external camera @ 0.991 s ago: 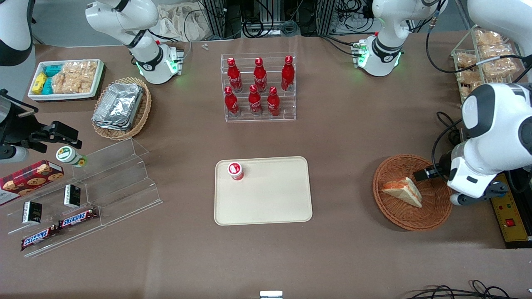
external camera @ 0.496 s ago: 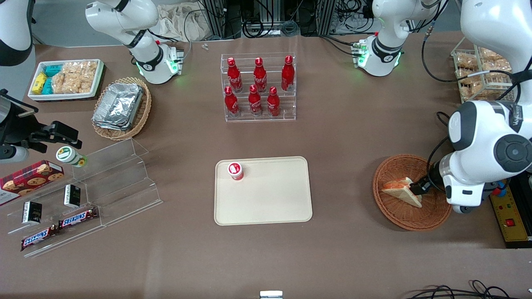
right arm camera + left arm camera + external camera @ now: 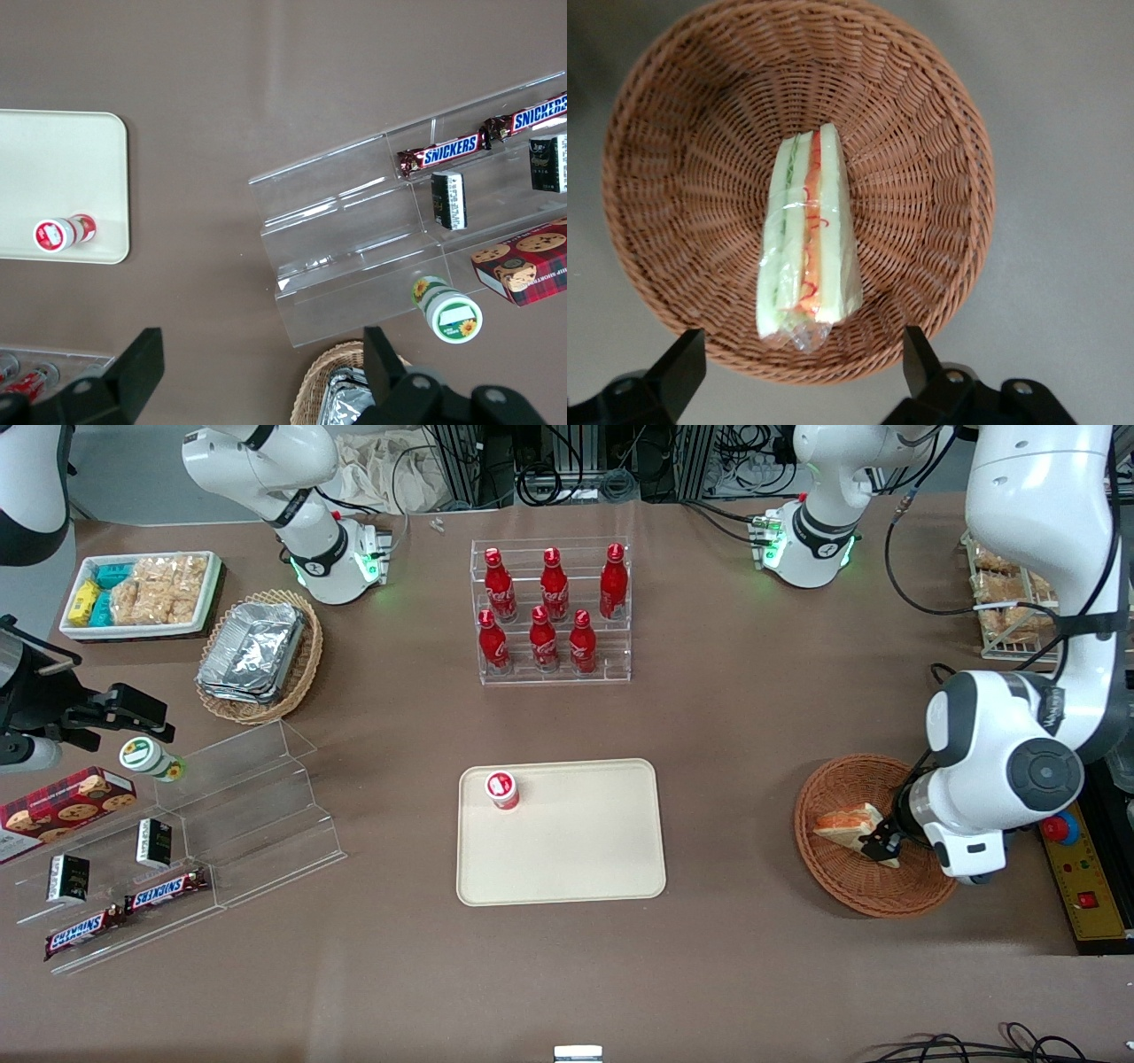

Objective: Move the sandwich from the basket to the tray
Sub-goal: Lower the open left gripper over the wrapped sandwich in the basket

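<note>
The sandwich (image 3: 846, 823), a plastic-wrapped pale wedge with orange and green filling, lies in the round reddish-brown wicker basket (image 3: 833, 877) toward the working arm's end of the table. In the left wrist view the sandwich (image 3: 808, 243) lies in the middle of the basket (image 3: 921, 159). My left gripper (image 3: 883, 843) hangs open well above the sandwich's end, with its fingers (image 3: 680, 367) spread wide and holding nothing. The cream tray (image 3: 576, 850) lies mid-table with a small red-capped bottle (image 3: 501, 789) on it.
A clear rack of red bottles (image 3: 551, 611) stands farther from the front camera than the tray. A tan basket of foil containers (image 3: 257, 655), a white snack bin (image 3: 140, 593) and a clear stepped shelf (image 3: 204, 824) lie toward the parked arm's end. A control box (image 3: 1085, 886) sits beside the basket.
My left arm has come down over the basket; the gripper now hangs over the sandwich's end. The sandwich and basket have not moved.
</note>
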